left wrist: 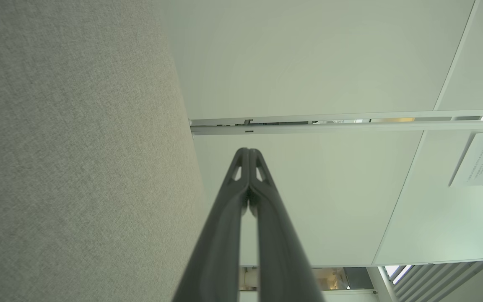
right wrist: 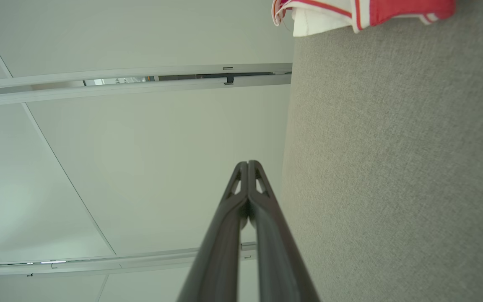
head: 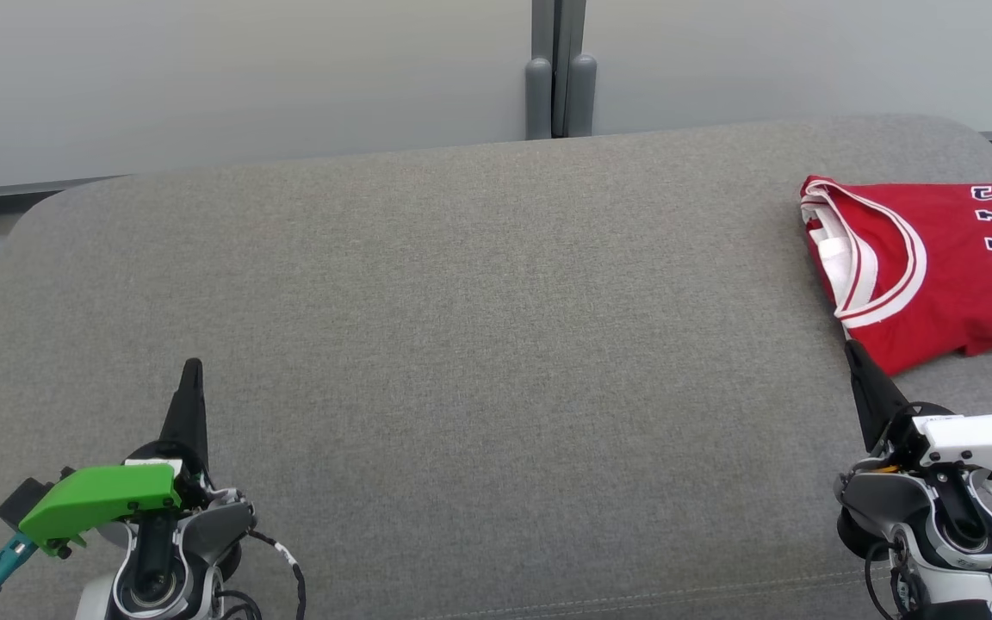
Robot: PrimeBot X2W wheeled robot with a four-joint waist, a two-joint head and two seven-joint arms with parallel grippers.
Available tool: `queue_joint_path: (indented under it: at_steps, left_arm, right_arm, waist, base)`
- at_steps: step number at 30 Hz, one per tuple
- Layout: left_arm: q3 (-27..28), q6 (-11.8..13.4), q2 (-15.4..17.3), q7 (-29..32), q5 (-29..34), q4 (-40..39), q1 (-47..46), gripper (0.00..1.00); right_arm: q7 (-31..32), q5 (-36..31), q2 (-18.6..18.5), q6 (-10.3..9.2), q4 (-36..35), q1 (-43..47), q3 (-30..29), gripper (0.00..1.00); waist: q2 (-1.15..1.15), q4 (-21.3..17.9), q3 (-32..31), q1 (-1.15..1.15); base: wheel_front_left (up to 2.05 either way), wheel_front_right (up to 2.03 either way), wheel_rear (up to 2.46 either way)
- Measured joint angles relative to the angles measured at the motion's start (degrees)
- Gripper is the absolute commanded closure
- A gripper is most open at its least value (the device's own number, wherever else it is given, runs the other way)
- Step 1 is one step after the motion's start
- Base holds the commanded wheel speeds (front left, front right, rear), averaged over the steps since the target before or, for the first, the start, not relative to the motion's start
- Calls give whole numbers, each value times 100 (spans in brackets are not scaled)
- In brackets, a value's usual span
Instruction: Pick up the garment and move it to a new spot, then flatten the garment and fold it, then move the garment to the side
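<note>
Closest to me, the left gripper (head: 192,368) and right gripper (head: 852,351) sit low at the near edge of the grey surface (head: 479,344), each with its fingers pressed together on nothing. Farther off, at the surface's right edge, the jersey (head: 926,267) lies folded in a neat red packet, near the right gripper's tip but apart from it. By my reckoning the last step, moving it aside, looks done; the next move calls for little beyond resting. Beyond stands the pale wall (head: 246,69).
</note>
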Motion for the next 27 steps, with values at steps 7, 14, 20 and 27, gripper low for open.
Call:
queue_joint_path:
  at_steps: [7, 14, 20, 27]
  left_arm:
    - [1, -1, 0, 0, -1, -1, -1, 100]
    - [1, -1, 0, 0, -1, -1, -1, 100]
    - [1, -1, 0, 0, -1, -1, -1, 100]
    - [1, -1, 0, 0, -1, -2, -1, 100]
  right_arm:
    - [0, 0, 0, 0, 0, 0, 0, 100]
    - [0, 0, 0, 0, 0, 0, 0, 100]
    - [0, 0, 0, 0, 0, 0, 0, 100]
    - [0, 0, 0, 0, 0, -1, 0, 100]
  waist:
    - [0, 0, 0, 0]
    - [0, 0, 0, 0]
    - [0, 0, 0, 0]
    - [0, 0, 0, 0]
  base:
    - [0, 0, 0]
    - [0, 0, 0]
    - [0, 0, 0]
    - [0, 0, 0]
